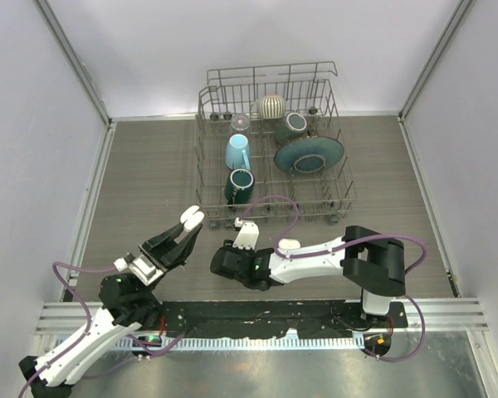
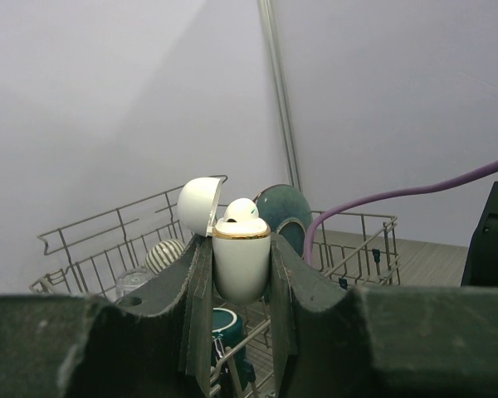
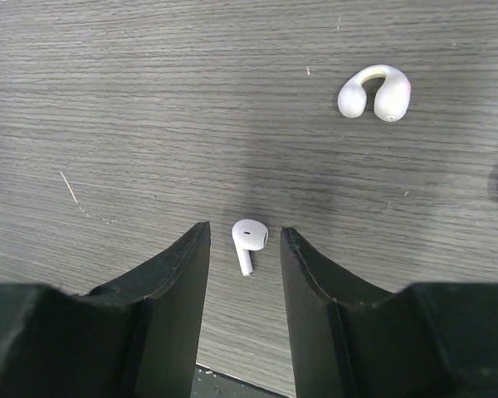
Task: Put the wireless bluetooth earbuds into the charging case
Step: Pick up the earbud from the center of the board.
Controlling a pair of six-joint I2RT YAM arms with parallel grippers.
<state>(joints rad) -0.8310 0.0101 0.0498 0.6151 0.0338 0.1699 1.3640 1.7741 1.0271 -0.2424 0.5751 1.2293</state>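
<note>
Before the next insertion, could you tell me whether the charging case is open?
Open: the charging case lid is flipped back, earbud showing inside.

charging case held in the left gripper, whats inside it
One white earbud sits in the open charging case, its rounded head above the gold rim. Its stem is hidden by the case wall, and the other slot cannot be seen.
</note>
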